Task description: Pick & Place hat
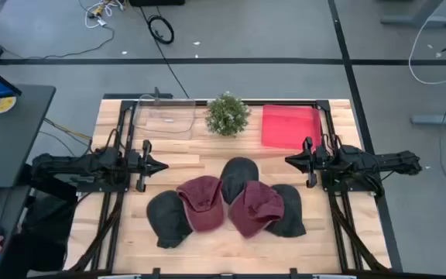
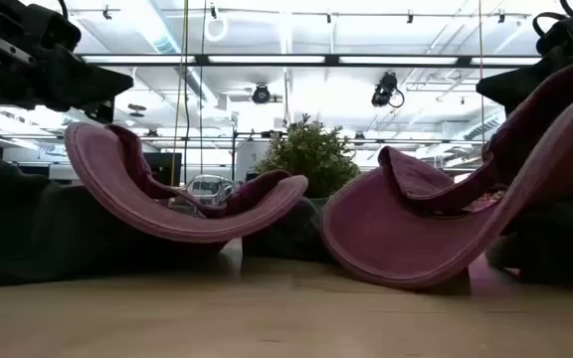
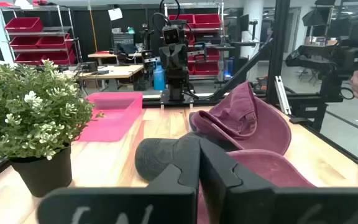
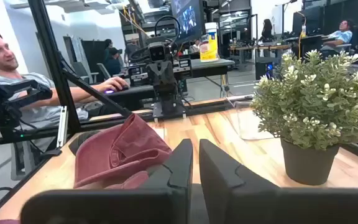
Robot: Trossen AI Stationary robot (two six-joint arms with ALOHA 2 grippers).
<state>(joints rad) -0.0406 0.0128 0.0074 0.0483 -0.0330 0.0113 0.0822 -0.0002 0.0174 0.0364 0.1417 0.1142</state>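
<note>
Lying clustered mid-table are two maroon caps (image 1: 201, 200) and three dark caps (image 1: 238, 177); the left gripper (image 1: 161, 165) and right gripper (image 1: 289, 160) are hovering apart at either side, fingers closed, holding nothing.

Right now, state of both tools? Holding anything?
Left tool: shut, holding nothing, above the table's left side.
Right tool: shut, holding nothing, above the table's right side.
</note>
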